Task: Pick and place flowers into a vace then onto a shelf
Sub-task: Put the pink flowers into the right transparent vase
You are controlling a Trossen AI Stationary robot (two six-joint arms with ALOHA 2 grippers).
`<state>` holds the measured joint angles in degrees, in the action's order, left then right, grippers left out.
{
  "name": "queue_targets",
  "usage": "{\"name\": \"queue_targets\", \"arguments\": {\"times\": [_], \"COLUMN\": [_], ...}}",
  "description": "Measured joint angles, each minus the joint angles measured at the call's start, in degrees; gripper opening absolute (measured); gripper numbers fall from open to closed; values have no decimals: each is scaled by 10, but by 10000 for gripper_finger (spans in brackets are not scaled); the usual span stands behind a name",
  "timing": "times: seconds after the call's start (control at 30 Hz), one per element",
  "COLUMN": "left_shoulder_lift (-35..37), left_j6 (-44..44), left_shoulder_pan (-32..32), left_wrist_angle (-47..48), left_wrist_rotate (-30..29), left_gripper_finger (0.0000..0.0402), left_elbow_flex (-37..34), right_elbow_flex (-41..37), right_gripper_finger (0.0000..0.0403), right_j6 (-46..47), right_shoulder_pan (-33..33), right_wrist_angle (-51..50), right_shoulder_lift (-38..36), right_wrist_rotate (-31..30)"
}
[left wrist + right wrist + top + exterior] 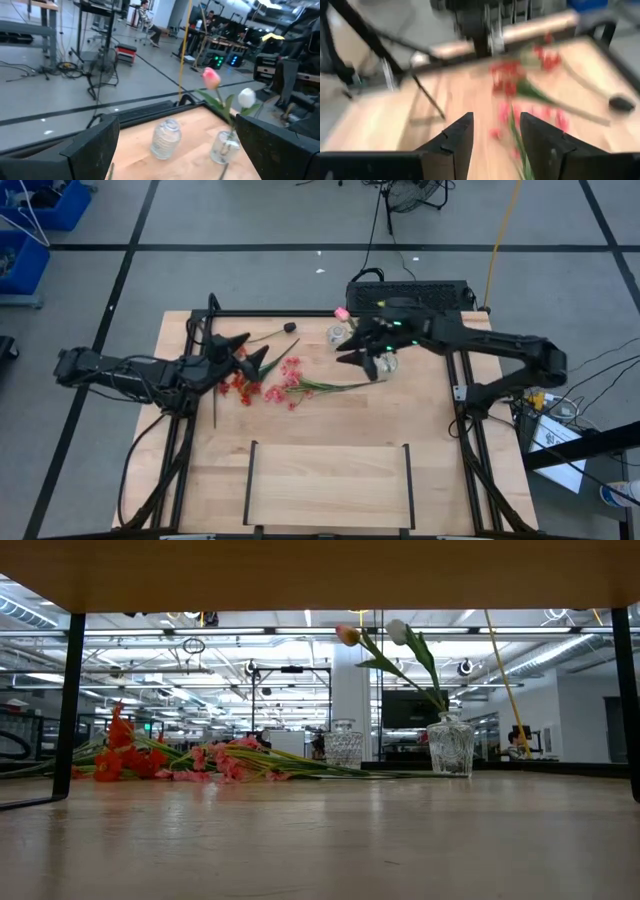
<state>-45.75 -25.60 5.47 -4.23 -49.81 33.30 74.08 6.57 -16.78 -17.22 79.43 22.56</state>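
Red and pink flower sprays (pixel 268 385) lie flat on the table, their green stalks pointing right. A pink-red tulip (pixel 347 635) and a white tulip (pixel 397 630) stand in a glass vase (pixel 449 745). To its left is an empty glass vase (pixel 343 745). My right gripper (pixel 360 363) hangs open above the table beside the vases, pointing at the sprays (pixel 520 95), with nothing between its fingers. My left gripper (pixel 245 358) hovers open over the sprays' left end and faces the vases (pixel 165 139). The shelf (pixel 330 485) lies at the near edge.
A small black object (pixel 290 327) lies far of the sprays. A black box (pixel 410 295) sits at the table's far edge. The shelf's black rails (pixel 250 480) stand at its short sides. Bare wood lies between the sprays and the shelf.
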Motion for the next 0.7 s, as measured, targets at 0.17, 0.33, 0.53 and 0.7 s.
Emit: {"name": "queue_targets", "arguments": {"times": [0.17,0.33,0.53,0.7], "left_shoulder_lift": [0,0,0,0], "left_j6": [-16,-13,-21,-18], "left_shoulder_pan": [-20,-26,-26,-26], "left_wrist_angle": [15,22,28,28], "left_wrist_rotate": [8,9,11,12], "left_gripper_finger": [399,399,399,399], "left_elbow_flex": [0,0,0,0], "right_elbow_flex": [99,181,230,231], "right_gripper_finger": [165,178,198,202], "right_j6": [-20,-93,-151,-171], "right_shoulder_pan": [4,19,30,30], "right_wrist_angle": [-105,-191,-260,-315], "right_shoulder_lift": [101,189,271,307], "right_wrist_rotate": [2,-1,-5,-46]}}
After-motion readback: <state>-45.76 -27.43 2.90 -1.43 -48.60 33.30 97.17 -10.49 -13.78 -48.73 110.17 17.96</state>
